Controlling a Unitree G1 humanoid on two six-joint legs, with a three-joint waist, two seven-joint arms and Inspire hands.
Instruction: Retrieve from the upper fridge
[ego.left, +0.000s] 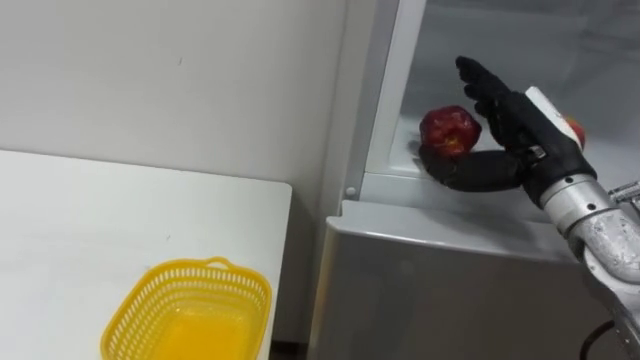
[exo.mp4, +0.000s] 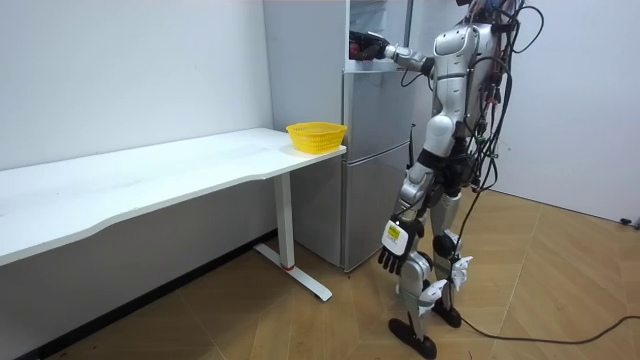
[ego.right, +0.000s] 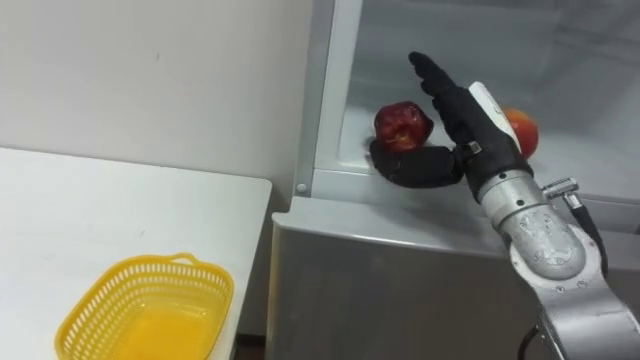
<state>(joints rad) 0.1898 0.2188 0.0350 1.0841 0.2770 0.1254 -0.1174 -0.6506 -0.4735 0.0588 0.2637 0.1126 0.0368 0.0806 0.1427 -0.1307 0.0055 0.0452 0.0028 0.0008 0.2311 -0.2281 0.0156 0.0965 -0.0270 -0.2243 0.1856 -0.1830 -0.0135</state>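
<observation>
A dark red apple (ego.left: 449, 130) rests on the floor of the open upper fridge compartment (ego.left: 395, 185). My right hand (ego.left: 515, 115) reaches in from the right and is open. Its straight fingers stand just behind and to the right of the apple, and its thumb lies along the shelf in front of the apple. Whether they touch it I cannot tell. A second fruit, orange-red (ego.right: 522, 130), lies partly hidden behind the hand. In the room view I stand upright at the fridge (exo.mp4: 375, 160), with my left hand (exo.mp4: 392, 258) hanging relaxed by my thigh.
A yellow plastic basket (ego.left: 215, 270) with nothing in it stands at the near right corner of the white table (ego.left: 100, 220), left of the fridge. The shut lower fridge door (ego.left: 430, 290) is below the open compartment. A narrow gap separates table and fridge.
</observation>
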